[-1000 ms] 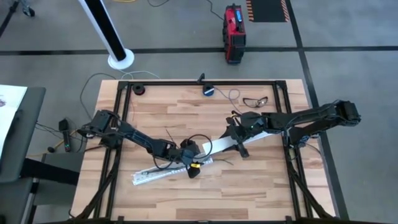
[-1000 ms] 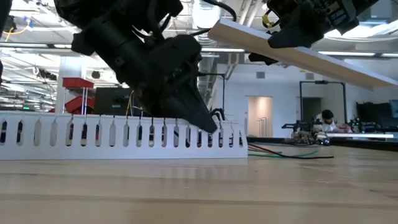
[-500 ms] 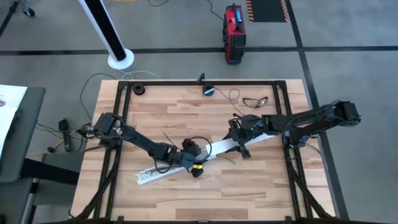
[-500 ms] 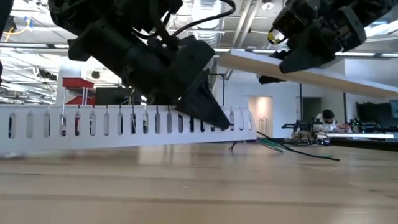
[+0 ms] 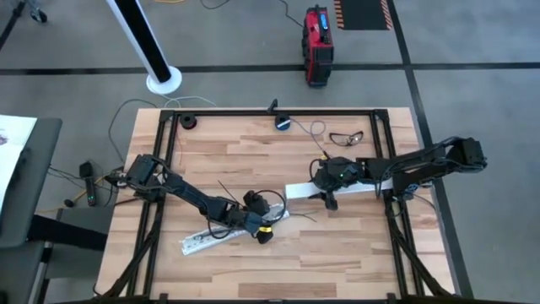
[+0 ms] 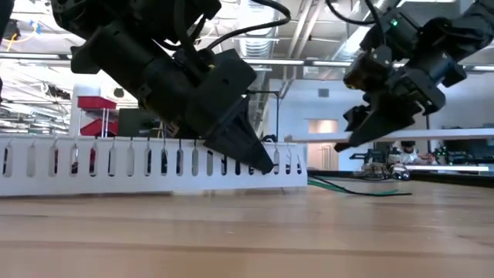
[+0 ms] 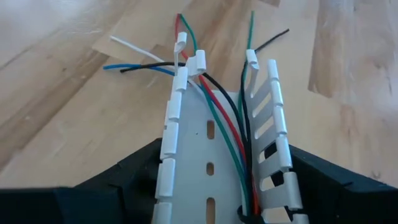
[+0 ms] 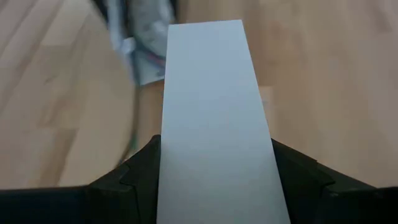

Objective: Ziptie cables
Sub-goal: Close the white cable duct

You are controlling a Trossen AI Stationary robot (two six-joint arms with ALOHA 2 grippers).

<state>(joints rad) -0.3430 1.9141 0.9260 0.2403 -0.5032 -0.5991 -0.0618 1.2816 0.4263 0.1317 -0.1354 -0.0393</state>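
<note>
The cables [image 7: 217, 106] lay lengthwise in the slotted white duct [image 5: 221, 233], near-centre of the table [image 5: 228, 152], loose ends fanning out past its right end. The left gripper [image 5: 256, 228] sat right over that end, fingers closed on the duct w/ the wires running between them. The right gripper [image 5: 327, 189], a bit right and farther back, was clamped on a flat white cover strip [image 5: 337, 187], held level off the tabletop and running roughly left-right. The duct's long axis ran diagonally, low left end nearer. So the left arm was much nearer the cables; cover and duct looked out of line by a moderate angle. Bare wood lay between the two, so there was room to swing the strip round.
</note>
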